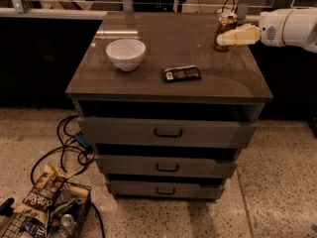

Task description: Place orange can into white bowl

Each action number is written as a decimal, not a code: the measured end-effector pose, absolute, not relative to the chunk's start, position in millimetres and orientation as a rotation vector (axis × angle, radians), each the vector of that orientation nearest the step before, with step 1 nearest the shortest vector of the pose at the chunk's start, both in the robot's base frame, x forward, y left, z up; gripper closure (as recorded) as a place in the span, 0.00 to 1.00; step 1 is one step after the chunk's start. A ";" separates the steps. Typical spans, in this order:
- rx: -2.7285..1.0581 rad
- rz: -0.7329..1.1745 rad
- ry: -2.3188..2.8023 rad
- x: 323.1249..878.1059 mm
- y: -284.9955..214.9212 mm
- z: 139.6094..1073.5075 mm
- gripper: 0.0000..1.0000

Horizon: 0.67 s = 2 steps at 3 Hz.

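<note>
One firm, centred grip on the orange can (224,28) matters now; the end effector (221,39) is right beside it, hold impossible to tell, with the white bowl (126,53) well left of it.

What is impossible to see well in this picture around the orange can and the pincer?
- Camera view: the pincer sits at the orange can, on its picture-right side, covering part of it; whether it grips the can cannot be told.
- The arm is cut off by the right edge.
- Print on the black bar is too small to read.
- The floor basket is cut off by the bottom edge.
</note>
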<state>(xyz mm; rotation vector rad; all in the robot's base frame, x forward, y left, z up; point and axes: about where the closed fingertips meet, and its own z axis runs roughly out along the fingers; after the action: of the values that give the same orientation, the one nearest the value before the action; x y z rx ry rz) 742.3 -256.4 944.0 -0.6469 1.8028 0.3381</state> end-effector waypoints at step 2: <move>-0.561 0.404 1.728 810.4 -268.5 921.3 0.00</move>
<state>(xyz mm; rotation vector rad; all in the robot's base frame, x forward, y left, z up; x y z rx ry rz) 810.4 -268.5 921.3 -0.5606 1.7280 0.4036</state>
